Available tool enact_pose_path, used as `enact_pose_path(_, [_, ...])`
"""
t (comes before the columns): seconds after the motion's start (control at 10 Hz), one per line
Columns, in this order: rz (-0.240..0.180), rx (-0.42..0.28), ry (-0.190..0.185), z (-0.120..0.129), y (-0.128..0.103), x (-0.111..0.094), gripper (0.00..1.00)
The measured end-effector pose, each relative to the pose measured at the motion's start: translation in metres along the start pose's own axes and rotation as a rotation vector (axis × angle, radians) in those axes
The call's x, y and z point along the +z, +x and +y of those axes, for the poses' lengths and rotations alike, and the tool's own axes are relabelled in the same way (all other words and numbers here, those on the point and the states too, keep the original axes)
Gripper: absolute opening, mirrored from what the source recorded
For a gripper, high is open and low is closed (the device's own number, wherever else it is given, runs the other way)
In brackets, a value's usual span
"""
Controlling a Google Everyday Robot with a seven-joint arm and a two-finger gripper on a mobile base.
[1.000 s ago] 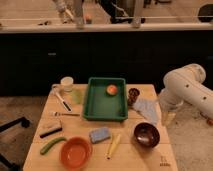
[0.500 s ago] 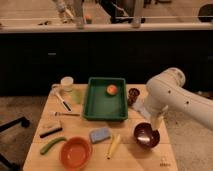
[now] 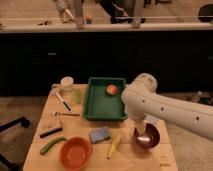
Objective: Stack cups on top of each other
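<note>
Two cups stand at the table's back left: a squat cream-white cup (image 3: 66,82) and, just in front and to its right, a pale translucent green cup (image 3: 77,95). They are side by side, not stacked. My white arm reaches in from the right, its elbow beside the green tray (image 3: 94,102). The gripper (image 3: 141,131) points down over the dark maroon bowl (image 3: 150,140), far right of both cups. It is open and nothing shows in it.
An orange fruit (image 3: 112,89) lies in the tray. Along the front are an orange bowl (image 3: 76,151), a blue sponge (image 3: 100,134), a yellow item (image 3: 114,145), a green vegetable (image 3: 52,145) and a black bar (image 3: 51,131). Utensils (image 3: 62,101) lie by the cups.
The arm has swung left from the table's right side, and its elbow now stands by the tray. The gripper hangs over the maroon bowl. The cups have not moved.
</note>
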Motion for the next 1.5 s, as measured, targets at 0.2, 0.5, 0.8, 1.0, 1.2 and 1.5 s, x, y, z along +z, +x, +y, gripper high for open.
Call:
enact_pose_path(0.2, [0.026,-0.056,-0.011,-0.005,-0.024,0.001,0.8])
enact_pose_path(0.5, [0.03,-0.072,-0.01,-0.007,-0.03,0.0,0.8])
enact_pose_path(0.8, [0.029,-0.076,-0.009,-0.008,-0.031,0.0,0.8])
enact_pose_path(1.0, [0.03,-0.074,-0.008,-0.008,-0.031,0.0,0.8])
enact_pose_path(1.2, [0.033,-0.083,0.002,-0.016,-0.032,0.0,0.8])
enact_pose_path(1.5, [0.042,-0.133,0.032,-0.058,-0.062,-0.011,0.8])
